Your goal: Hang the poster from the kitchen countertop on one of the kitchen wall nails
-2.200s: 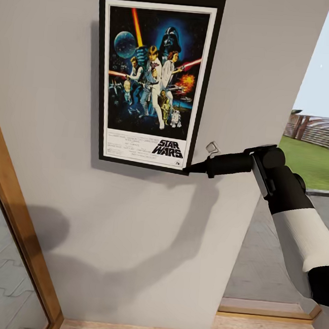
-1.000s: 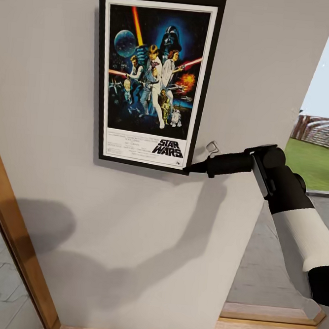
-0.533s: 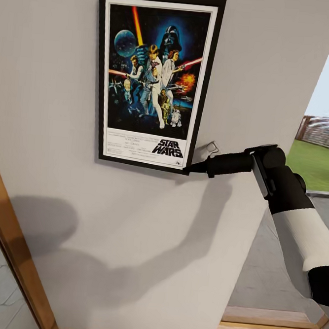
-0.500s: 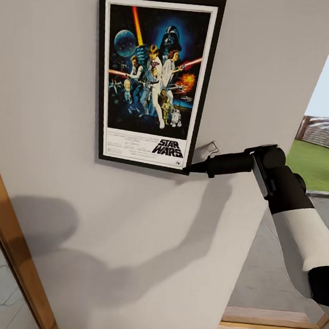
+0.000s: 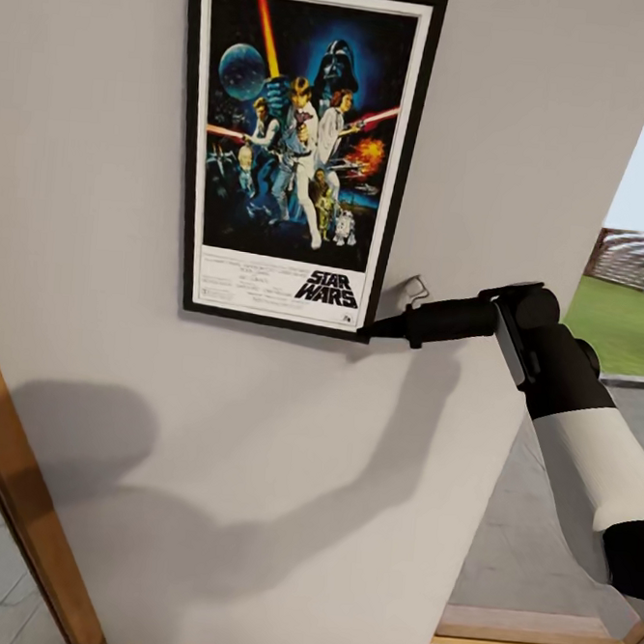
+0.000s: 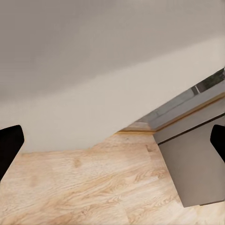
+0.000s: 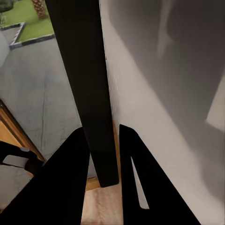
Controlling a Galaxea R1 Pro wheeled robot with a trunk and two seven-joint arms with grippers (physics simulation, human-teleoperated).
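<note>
Left wrist view: two dark fingertips point(image 6: 9, 145) of the left gripper point(image 6: 112, 143) sit at opposite edges of the frame — spread wide, nothing between them. Beyond them, a plain pale-grey wall point(image 6: 93, 61) takes up the far half, shaded darker toward one side. Its base meets a light wood-grain floor point(image 6: 89, 192) along a slanting line. To one side stands a grey panel point(image 6: 197, 164) with a thin wooden trim strip point(image 6: 187, 115) along its upper edge — what it belongs to cannot be told.
</note>
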